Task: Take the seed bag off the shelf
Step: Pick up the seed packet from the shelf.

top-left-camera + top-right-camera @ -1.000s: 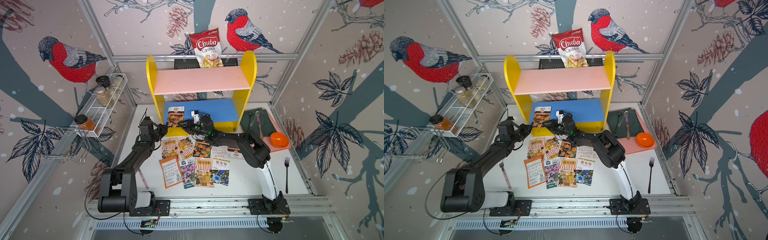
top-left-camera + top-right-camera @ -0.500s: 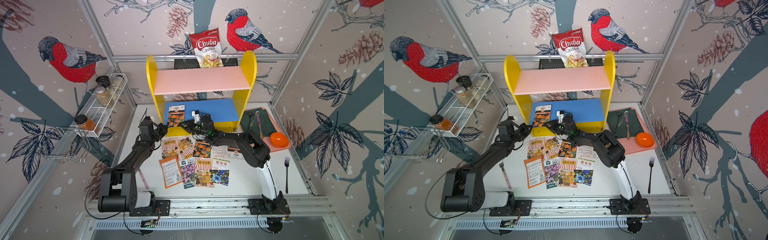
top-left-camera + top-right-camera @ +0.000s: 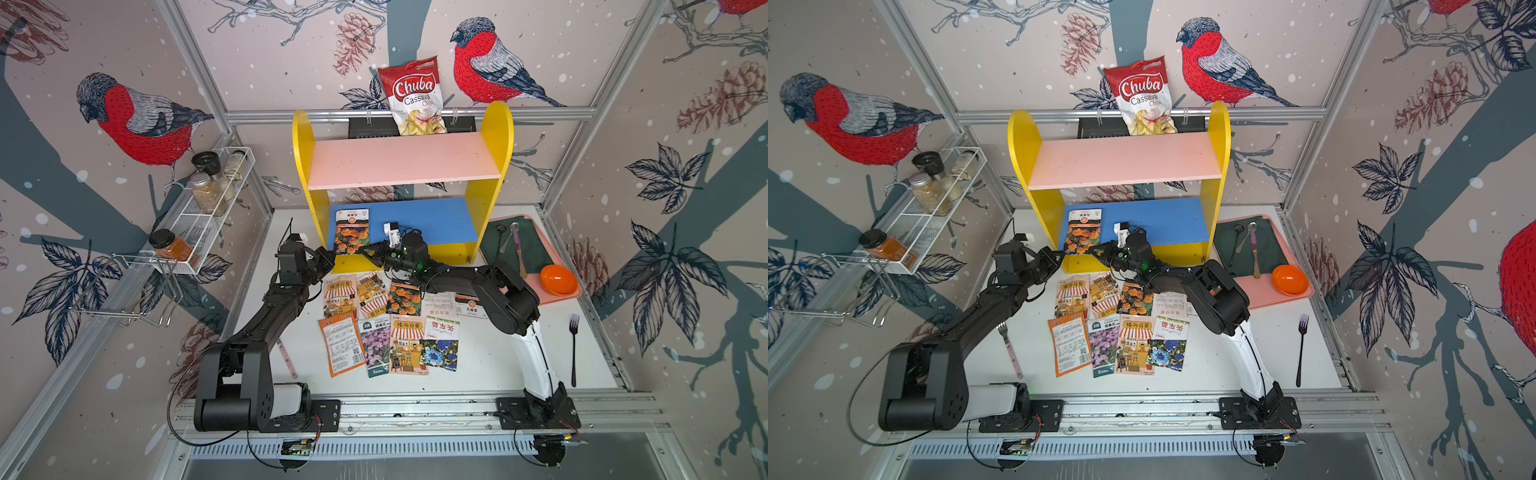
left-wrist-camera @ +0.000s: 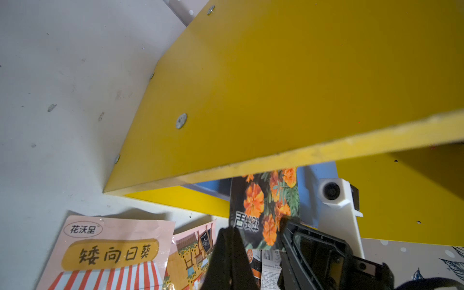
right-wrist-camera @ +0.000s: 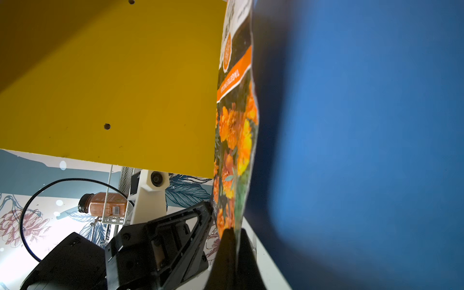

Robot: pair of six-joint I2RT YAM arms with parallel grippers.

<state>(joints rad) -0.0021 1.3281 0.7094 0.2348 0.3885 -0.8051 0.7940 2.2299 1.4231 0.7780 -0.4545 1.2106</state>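
Glossy rectangular seed bag [image 3: 351, 231] curls slightly against matte blue shelf [image 3: 436, 220].

Yellow-sided shelf [image 3: 403, 162] with pink and blue boards, seed bag [image 3: 352, 235] printed with orange flowers, seemingly dark ground

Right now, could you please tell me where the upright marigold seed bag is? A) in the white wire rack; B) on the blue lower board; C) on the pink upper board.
B: the seed bag stands on the blue lower board of the shelf.
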